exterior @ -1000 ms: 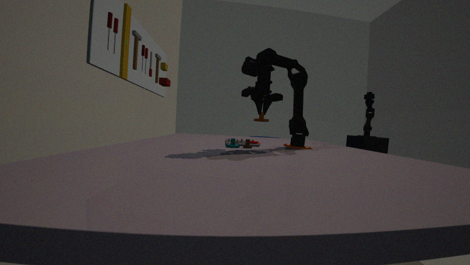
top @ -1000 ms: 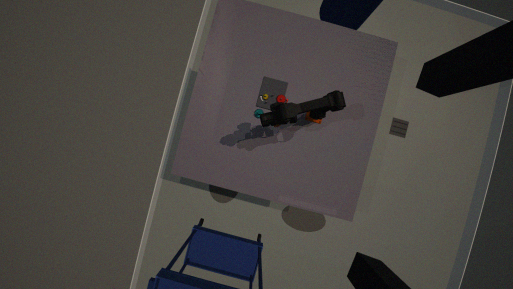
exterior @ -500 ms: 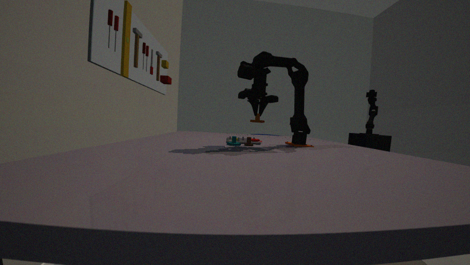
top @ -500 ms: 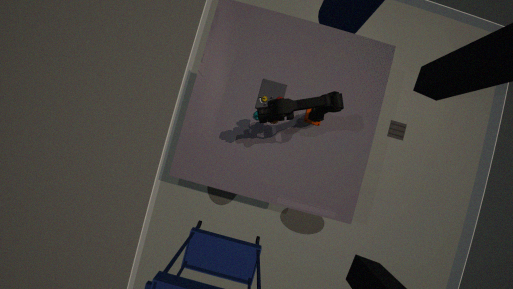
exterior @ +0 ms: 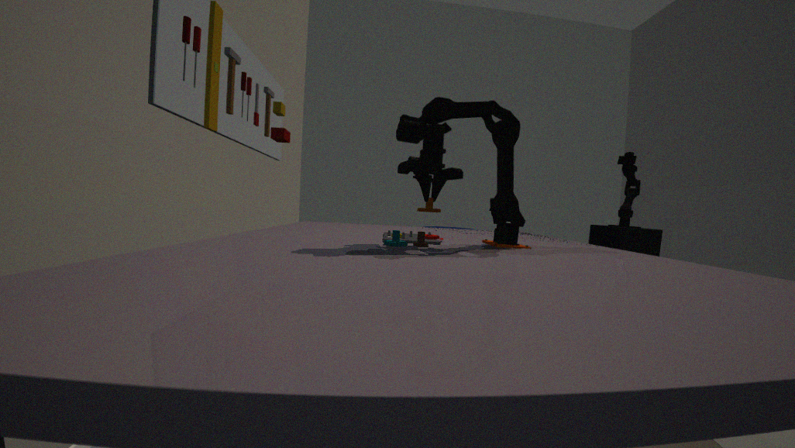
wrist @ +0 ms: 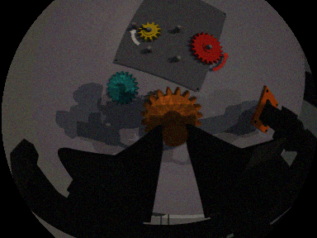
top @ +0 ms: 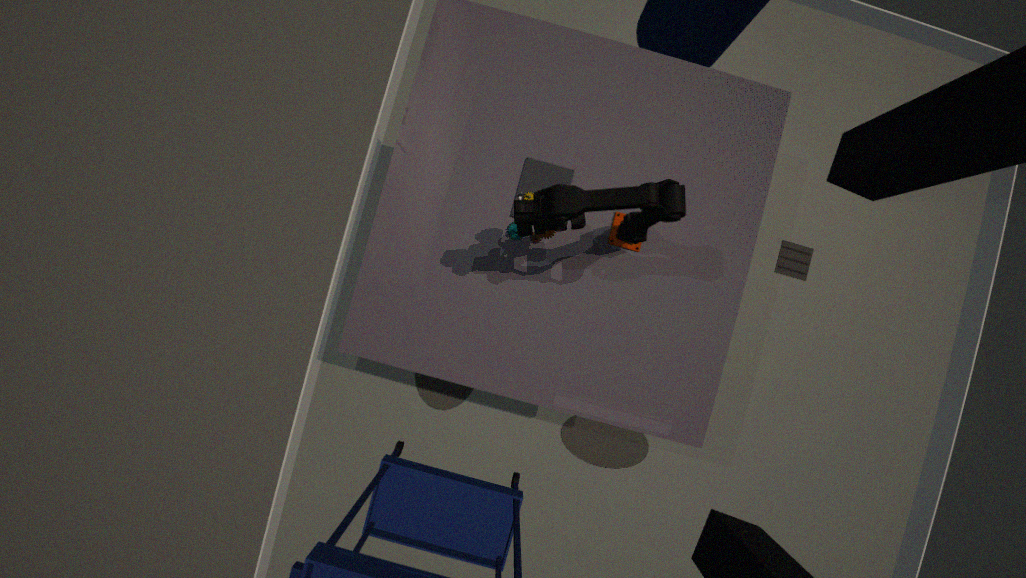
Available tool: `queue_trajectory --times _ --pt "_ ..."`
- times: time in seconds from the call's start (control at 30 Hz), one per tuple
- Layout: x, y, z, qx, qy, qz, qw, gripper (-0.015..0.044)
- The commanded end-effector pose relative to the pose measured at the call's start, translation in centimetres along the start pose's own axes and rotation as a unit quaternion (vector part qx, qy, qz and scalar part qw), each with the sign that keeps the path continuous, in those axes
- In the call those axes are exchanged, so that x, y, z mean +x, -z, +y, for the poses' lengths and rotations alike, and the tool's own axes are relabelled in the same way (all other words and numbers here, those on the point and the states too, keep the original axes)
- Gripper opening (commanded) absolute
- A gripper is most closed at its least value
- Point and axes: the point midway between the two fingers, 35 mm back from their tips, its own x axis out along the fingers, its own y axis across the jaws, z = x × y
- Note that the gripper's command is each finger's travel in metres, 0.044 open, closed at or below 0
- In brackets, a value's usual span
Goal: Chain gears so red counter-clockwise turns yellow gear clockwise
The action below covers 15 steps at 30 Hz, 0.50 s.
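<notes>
My gripper (exterior: 430, 198) (wrist: 174, 129) is shut on the stem of the orange gear (exterior: 428, 209) (wrist: 171, 102), held level, high above the table. The grey board (top: 549, 172) (wrist: 165, 14) carries the red gear (exterior: 431, 236) (wrist: 200, 45) and the smaller yellow gear (top: 527, 194) (wrist: 153, 35). Several empty pegs show in the wrist view, among them one peg (wrist: 178, 30) between the two gears and another peg (wrist: 177, 58) nearer me. The teal gear (top: 513, 230) (exterior: 395, 242) (wrist: 122, 88) stands on the table beside the board. The brown gear (exterior: 421, 242) stands near it, mostly hidden in the wrist view behind the orange gear.
The white arrow (wrist: 134, 38) is beside the yellow gear and the red arrow (wrist: 221, 63) beside the red gear. The arm's orange base plate (top: 616, 233) (wrist: 259, 117) is to the right. In the top view the arm covers part of the board.
</notes>
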Motion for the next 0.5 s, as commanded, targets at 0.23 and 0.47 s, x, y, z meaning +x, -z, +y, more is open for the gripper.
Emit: queue_trajectory --times 0.23,0.47 --pt "1.4 -2.4 -0.4 0.001 0.003 -0.003 1.0 0.0" --pt "2.2 -4.0 -0.7 0.003 0.002 -0.003 1.0 0.0"
